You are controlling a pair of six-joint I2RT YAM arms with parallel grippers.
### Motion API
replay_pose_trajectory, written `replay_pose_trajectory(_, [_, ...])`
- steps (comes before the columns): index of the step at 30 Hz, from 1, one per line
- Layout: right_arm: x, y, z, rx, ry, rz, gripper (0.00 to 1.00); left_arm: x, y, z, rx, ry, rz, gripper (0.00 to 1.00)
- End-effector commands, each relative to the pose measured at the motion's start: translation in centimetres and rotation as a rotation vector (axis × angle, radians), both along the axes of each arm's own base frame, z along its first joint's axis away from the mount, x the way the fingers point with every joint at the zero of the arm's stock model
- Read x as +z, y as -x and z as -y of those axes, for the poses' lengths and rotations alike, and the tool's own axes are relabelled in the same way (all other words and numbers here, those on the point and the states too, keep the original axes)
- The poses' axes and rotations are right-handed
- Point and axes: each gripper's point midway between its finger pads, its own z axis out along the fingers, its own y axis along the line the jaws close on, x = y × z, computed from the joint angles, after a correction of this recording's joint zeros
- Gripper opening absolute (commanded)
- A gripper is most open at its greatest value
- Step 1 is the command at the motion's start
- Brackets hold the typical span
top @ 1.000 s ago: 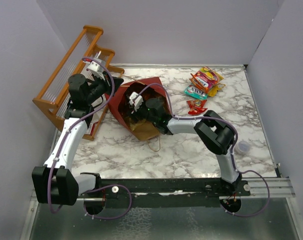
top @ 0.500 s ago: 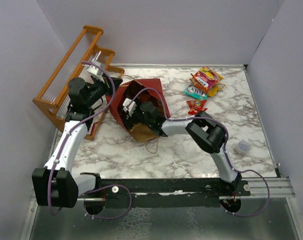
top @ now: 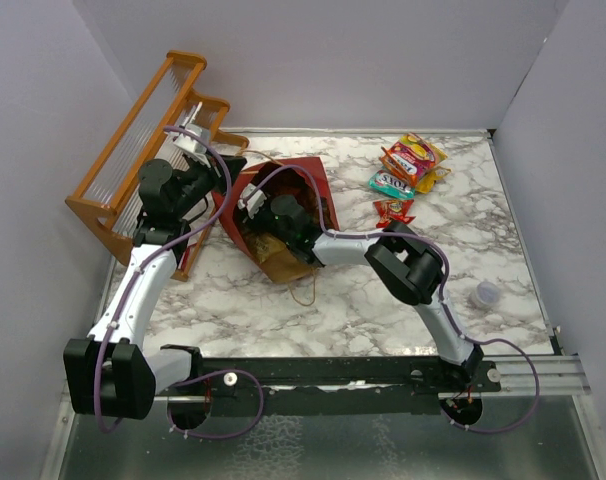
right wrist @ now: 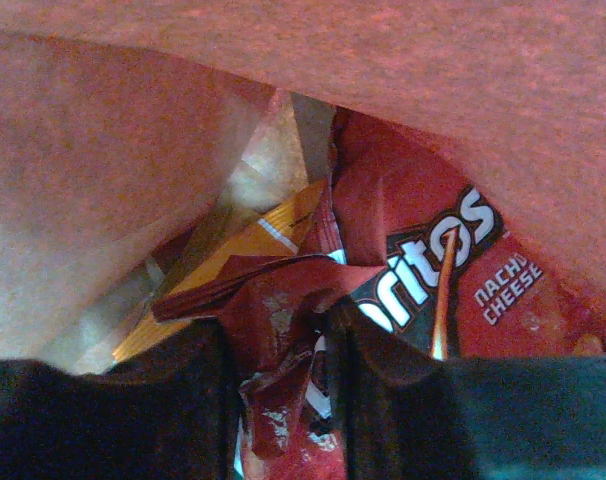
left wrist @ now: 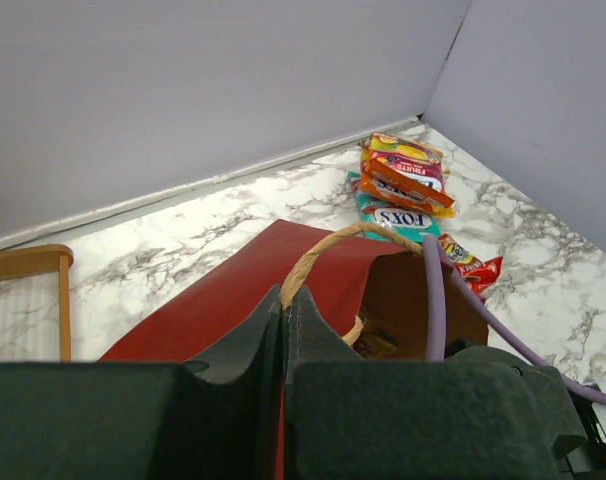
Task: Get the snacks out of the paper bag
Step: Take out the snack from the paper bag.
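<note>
- deep inside the paper bag [right wrist: 103, 180] with the right gripper [right wrist: 281, 400], jaws either side of a crumpled red flap [right wrist: 283, 330], seemingly a corner of the doritos bag [right wrist: 453, 270]; cannot tell whether pinching it or only straddling it.
- just beyond that flap, up and to the right: the doritos bag itself, logo towards the wrist camera, close under the bag's upper wall.
- left of it, touching and partly tucked under: an orange-gold packet [right wrist: 253, 240], further into the bag.
- as a judgement, at risk of slipping off so thin and crinkly a corner on pulling back, or of dragging the orange-gold packet halfway out and dropping it at the mouth.
- also at risk of catching the doritos bag on the sagging paper wall, with little room inside.
- clamped tight on the looped handle of the paper bag with the left gripper [left wrist: 283, 330]; without that hold, likely to haul the whole bag across the marble table [top: 363, 300].
- purple cable [left wrist: 435, 300] at the mouth: a possible snag.
- well apart, at the far right corner: a pile of packets [top: 415, 160] already out, with a teal fox's packet [left wrist: 398, 215] and a small red packet [top: 394, 210] nearer.
- behind the left arm: an orange wooden rack [top: 133, 150].
</note>
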Motion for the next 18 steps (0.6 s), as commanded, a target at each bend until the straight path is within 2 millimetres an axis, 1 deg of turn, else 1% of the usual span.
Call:
replay_pose_trajectory(1, [1.0, -0.3, 0.4, -0.034, 0.006, 0.035, 0.21, 0.7, 0.1, -0.7, 0.057, -0.005, 0.028, 0.00])
replay_pose_trajectory(5, [2.3, 0.4, 1.1, -0.023, 0.001, 0.041, 0.11, 0.6, -0.3, -1.5, 0.114, -0.004, 0.015, 0.00])
replay_pose_trajectory(6, [2.8, 0.8, 1.2, -0.010, -0.006, 0.042, 0.09, 0.6, -0.3, -1.7, 0.125, -0.003, 0.014, 0.00])
replay_pose_trajectory(10, [3.5, 2.8, 1.3, 0.074, -0.021, 0.022, 0.02, 0.1, -0.7, -2.2, 0.165, -0.003, -0.004, 0.00])
replay_pose_trajectory(14, [4.4, 5.1, 1.7, 0.152, -0.044, -0.004, 0.01, -0.7, -1.4, -2.6, 0.195, -0.005, -0.048, 0.00])
replay_pose_trajectory(18, [5.1, 7.8, 2.5, 0.236, -0.057, -0.046, 0.01, -1.1, -1.6, -2.6, 0.198, 0.000, -0.078, 0.00])
